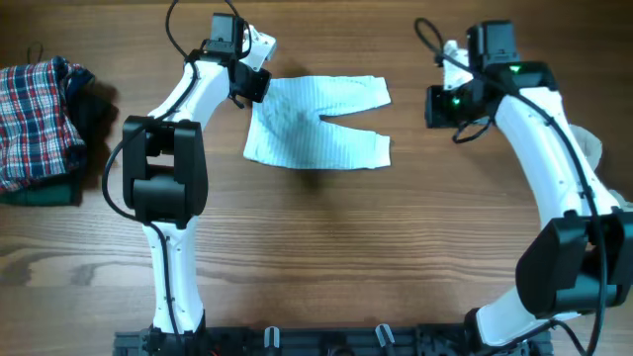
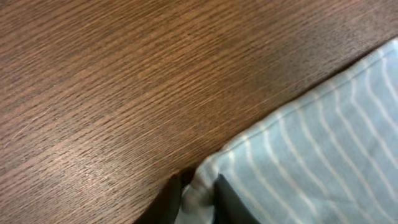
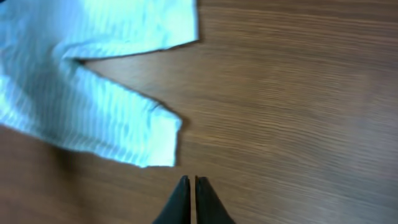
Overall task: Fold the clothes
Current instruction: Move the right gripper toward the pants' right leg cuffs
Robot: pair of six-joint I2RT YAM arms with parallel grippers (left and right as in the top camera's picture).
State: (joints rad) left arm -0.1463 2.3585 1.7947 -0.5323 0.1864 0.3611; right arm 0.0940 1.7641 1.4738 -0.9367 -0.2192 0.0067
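Left wrist view: the left gripper (image 2: 198, 202) is closing on a corner of the striped trousers (image 2: 323, 143), a fold of the hem between its dark fingers. The rest of the cloth spreads away up and to the right over the table (image 2: 124, 74).

In the right wrist view, the right gripper (image 3: 191, 186) has its fingers pressed together on nothing. It hangs over bare wood, with the nearer leg cuff (image 3: 163, 140) just ahead and slightly left of the tips.

From overhead the trousers lie flat between the arms. Their long axis runs from the waist, at the left gripper, to the two cuffs pointing at the right one. I judge the right arm better placed for the cuffs. A plaid pile (image 1: 35, 119) waits at the table's far left, well apart.
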